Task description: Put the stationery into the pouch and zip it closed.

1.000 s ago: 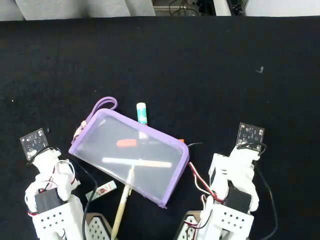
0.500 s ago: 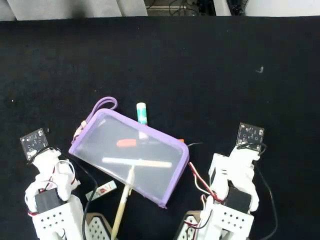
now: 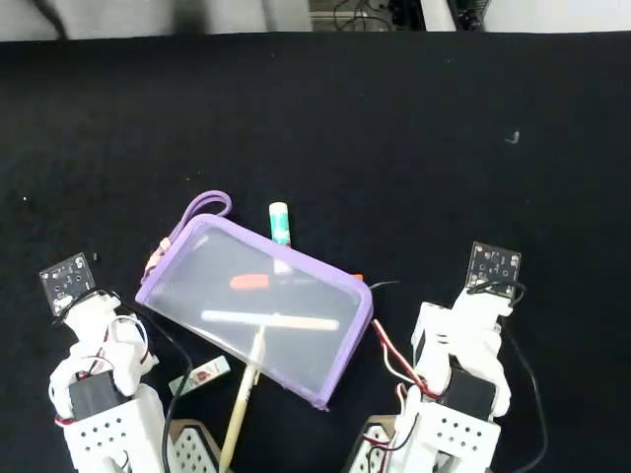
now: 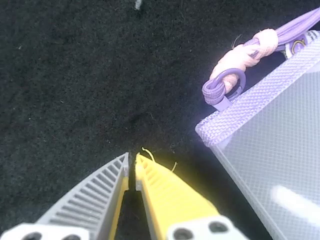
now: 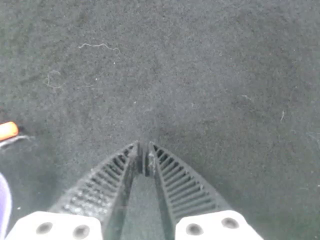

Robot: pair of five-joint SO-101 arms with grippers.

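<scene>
Left wrist view has the left gripper (image 4: 131,160) clenched with nothing in it, its grey and yellow fingers pressed together just above the black table cloth (image 4: 75,75). Near the tips lies a corner of the purple pouch (image 4: 260,115), and beside that corner are a purple ring (image 4: 223,86) and a pink knotted cord (image 4: 247,50). In the right wrist view the right gripper (image 5: 145,151) is likewise closed on nothing over bare cloth, with a small orange tip (image 5: 7,131) off to one side. From the high view, the pouch (image 3: 296,355) lies flat and slanted between the two arm bases, nearer the left arm (image 3: 94,370) than the right arm (image 3: 463,360). Through its translucent face show a red pen (image 3: 249,283) and a long white pen (image 3: 271,320). A wooden stick (image 3: 238,409) runs from the table's near edge up to the pouch; whether its end is inside cannot be told. A white and teal tube (image 3: 280,223) pokes out at the pouch's far edge, and a small flat item (image 3: 200,375) lies just beside the near edge.
</scene>
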